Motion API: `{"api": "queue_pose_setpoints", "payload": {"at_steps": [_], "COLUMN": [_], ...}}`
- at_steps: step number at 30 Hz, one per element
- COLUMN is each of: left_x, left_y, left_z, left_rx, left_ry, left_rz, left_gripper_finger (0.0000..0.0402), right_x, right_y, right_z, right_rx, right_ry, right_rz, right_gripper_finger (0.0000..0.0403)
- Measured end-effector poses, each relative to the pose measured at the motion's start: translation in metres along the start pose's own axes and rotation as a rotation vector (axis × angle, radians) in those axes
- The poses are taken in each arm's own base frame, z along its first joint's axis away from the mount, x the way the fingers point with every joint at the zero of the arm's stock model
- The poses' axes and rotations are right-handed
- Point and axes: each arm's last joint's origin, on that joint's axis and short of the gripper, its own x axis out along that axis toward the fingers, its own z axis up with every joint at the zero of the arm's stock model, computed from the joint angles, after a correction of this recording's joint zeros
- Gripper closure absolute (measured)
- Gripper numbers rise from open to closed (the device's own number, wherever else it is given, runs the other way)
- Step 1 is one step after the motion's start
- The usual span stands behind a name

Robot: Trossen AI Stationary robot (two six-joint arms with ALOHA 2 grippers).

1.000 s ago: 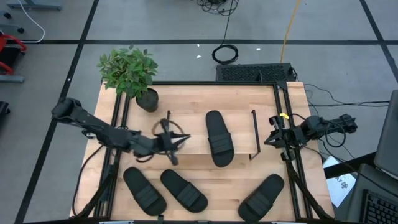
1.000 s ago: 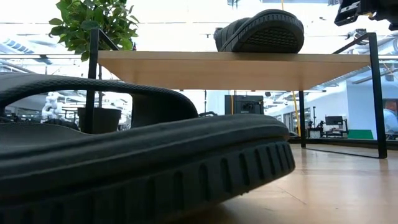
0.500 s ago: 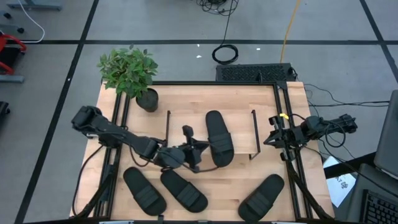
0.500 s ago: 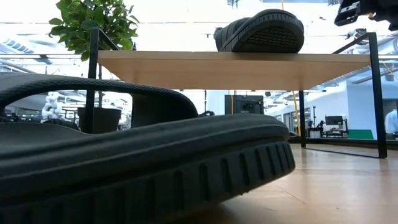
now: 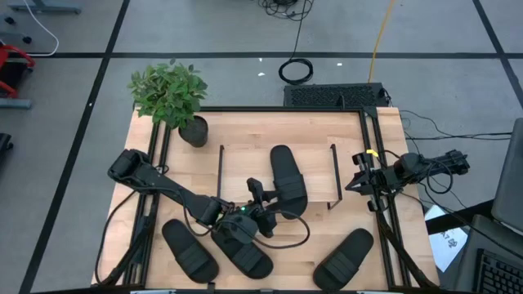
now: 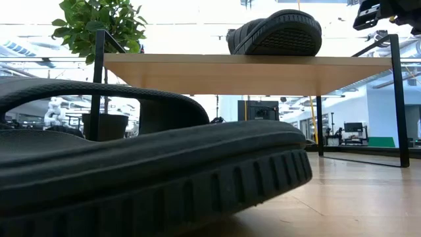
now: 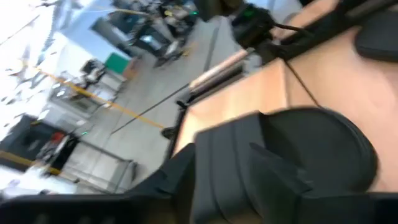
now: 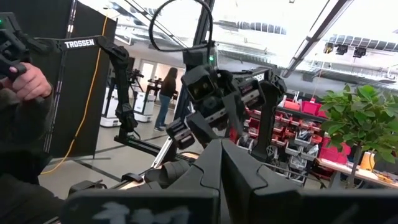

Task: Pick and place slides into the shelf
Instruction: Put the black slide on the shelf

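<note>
Starting at the table's (image 5: 327, 237) left side, the potted plant (image 5: 173, 96) stands in the far corner and two slides (image 5: 189, 250) lie along the near edge. Half a second ago our left gripper (image 5: 263, 214) was over the shelf's (image 5: 245, 175) left half; now its fingers are at the shelf's front edge, by the slide on the shelf. Its jaws are part open; we cannot tell whether they are moving. One slide (image 5: 288, 180) already sits on the shelf, another (image 5: 344, 257) waits near the right corner. Our right gripper (image 5: 359, 181) waits at the right edge, jaws shut.
</note>
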Motion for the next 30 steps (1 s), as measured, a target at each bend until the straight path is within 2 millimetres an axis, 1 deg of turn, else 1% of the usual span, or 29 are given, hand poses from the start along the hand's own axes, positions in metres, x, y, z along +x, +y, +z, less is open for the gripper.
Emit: {"api": "queue_pose_setpoints", "payload": {"at_steps": [3, 6, 9, 12, 18, 22, 25, 28, 30], "left_x": [-0.004, -0.006, -0.007, -0.007, -0.008, -0.01, -0.003, 0.014, 0.025], "left_y": [0.003, 0.007, 0.01, 0.009, 0.008, 0.006, -0.006, -0.021, -0.026], "left_z": [0.007, 0.013, 0.017, 0.017, 0.017, 0.018, 0.018, 0.018, 0.019], "left_rx": [-0.005, -0.061, -0.103, -0.124, -0.101, -0.084, -0.022, 0.088, 0.137], "left_ry": [-0.001, -0.013, -0.025, -0.029, -0.031, -0.042, -0.024, 0.02, 0.062], "left_rz": [0.036, 0.04, 0.039, 0.027, 0.023, 0.006, 0.02, 0.024, 0.038], "left_gripper_finger": [0.019, 0.0152, 0.0127, 0.0113, 0.0108, 0.0116, 0.0126, 0.0132, 0.0132], "right_x": [0.0, 0.0, 0.0, 0.0, 0.0, 0.0, 0.0, 0.0, 0.0], "right_y": [0.0, 0.0, 0.0, 0.0, 0.0, 0.0, 0.0, 0.0, 0.0], "right_z": [0.0, 0.001, 0.0, -0.001, -0.001, 0.0, 0.0, 0.0, 0.0], "right_rx": [-0.006, -0.008, -0.009, -0.011, 0.014, 0.021, 0.034, 0.036, 0.036], "right_ry": [0.0, -0.008, -0.003, 0.009, 0.006, 0.0, 0.0, 0.0, -0.003], "right_rz": [0.0, -0.002, -0.001, 0.002, 0.002, 0.0, 0.0, 0.0, 0.0], "right_gripper_finger": [0.0403, 0.0403, 0.0403, 0.0403, 0.0403, 0.0403, 0.0403, 0.0403, 0.0403]}}
